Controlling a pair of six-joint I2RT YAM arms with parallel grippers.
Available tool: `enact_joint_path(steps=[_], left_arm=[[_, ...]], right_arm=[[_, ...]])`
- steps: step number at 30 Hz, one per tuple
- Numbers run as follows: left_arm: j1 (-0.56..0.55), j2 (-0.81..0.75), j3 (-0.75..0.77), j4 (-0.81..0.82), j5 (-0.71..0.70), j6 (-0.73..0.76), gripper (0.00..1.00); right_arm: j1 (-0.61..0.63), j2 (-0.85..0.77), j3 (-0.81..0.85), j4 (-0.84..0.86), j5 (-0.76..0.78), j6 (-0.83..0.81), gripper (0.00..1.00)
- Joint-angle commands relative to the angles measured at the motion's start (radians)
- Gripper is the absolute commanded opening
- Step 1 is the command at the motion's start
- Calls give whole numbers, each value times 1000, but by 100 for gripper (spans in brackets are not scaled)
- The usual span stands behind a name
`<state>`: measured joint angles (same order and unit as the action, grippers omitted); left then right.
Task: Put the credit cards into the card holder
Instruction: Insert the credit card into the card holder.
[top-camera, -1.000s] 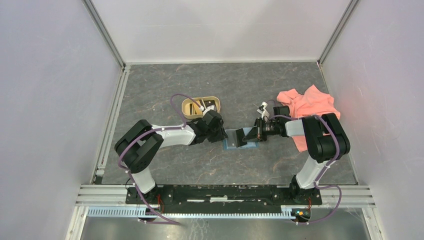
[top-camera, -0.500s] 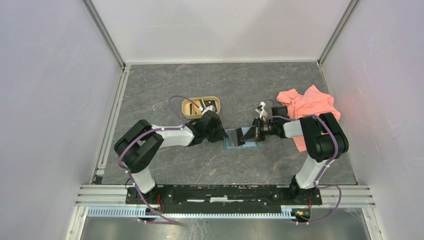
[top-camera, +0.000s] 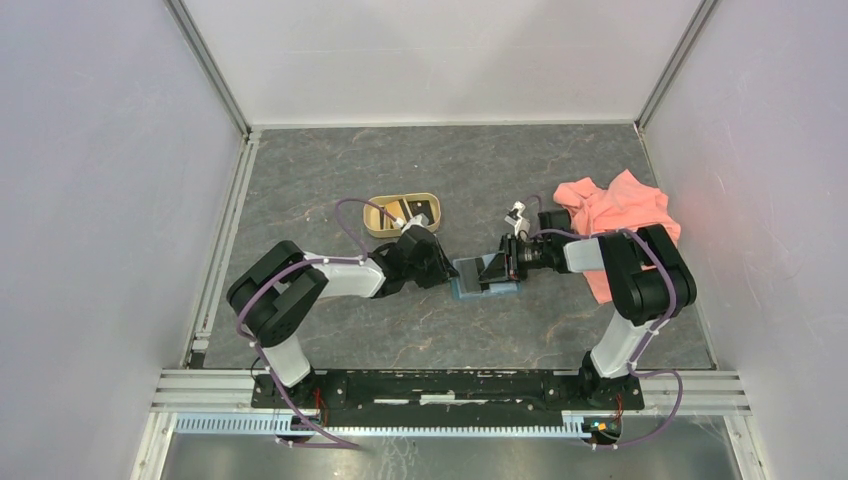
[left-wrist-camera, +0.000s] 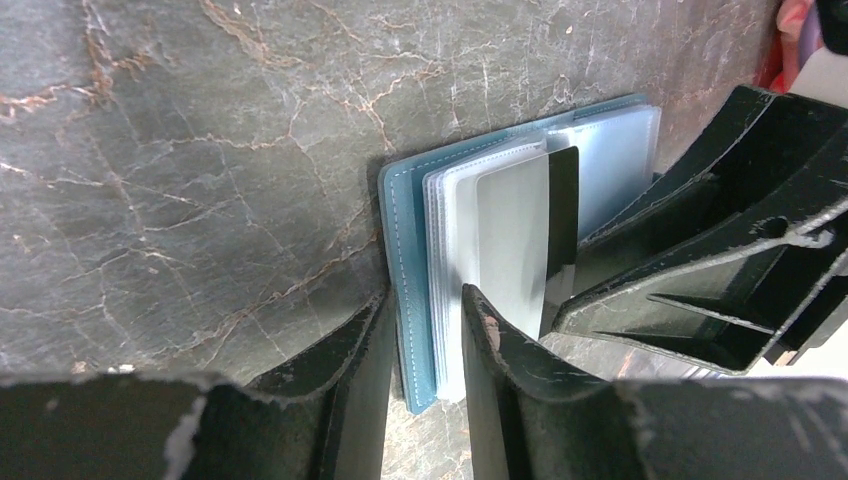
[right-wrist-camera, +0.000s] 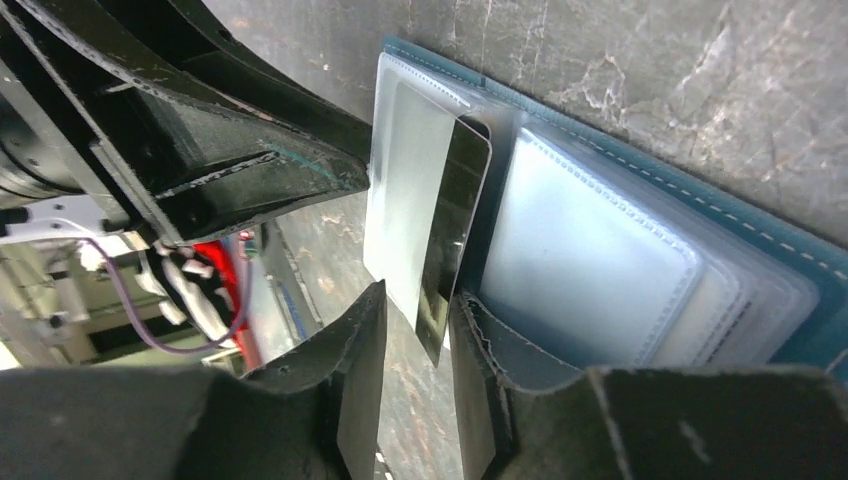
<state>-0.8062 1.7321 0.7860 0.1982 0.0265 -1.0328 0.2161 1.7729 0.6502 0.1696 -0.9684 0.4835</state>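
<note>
The teal card holder (top-camera: 486, 276) lies open on the table between my two grippers, its clear sleeves (left-wrist-camera: 470, 250) fanned up. My left gripper (left-wrist-camera: 425, 350) stands slightly open around the card holder's left cover and sleeve edges. A dark credit card (right-wrist-camera: 455, 235) sits partly inside a sleeve, its end sticking out; it also shows in the left wrist view (left-wrist-camera: 563, 225). My right gripper (right-wrist-camera: 418, 345) straddles that end with its jaws slightly apart: the card rests against one finger, with a gap to the other. More cards (top-camera: 420, 212) lie in the tan tray (top-camera: 378, 218).
A pink cloth (top-camera: 618, 212) lies bunched at the right, beside the right arm. The tan oval tray stands just behind the left gripper. White walls enclose the table on three sides.
My right gripper has stayed at the card holder, and its jaws have gone from shut to slightly apart around the dark card's end. My left gripper stays on the holder's left edge.
</note>
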Motion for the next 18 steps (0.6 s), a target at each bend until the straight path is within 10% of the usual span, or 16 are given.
enact_joint_path(steps=[1,18], left_arm=[[-16,-27,-27,-28,12,-25,39],[-14,-60,-39,9,15,-18,39]], right_arm=[[20,-47,62,-156,99,-202,37],[203,-91,196,-428,370,-540,58]])
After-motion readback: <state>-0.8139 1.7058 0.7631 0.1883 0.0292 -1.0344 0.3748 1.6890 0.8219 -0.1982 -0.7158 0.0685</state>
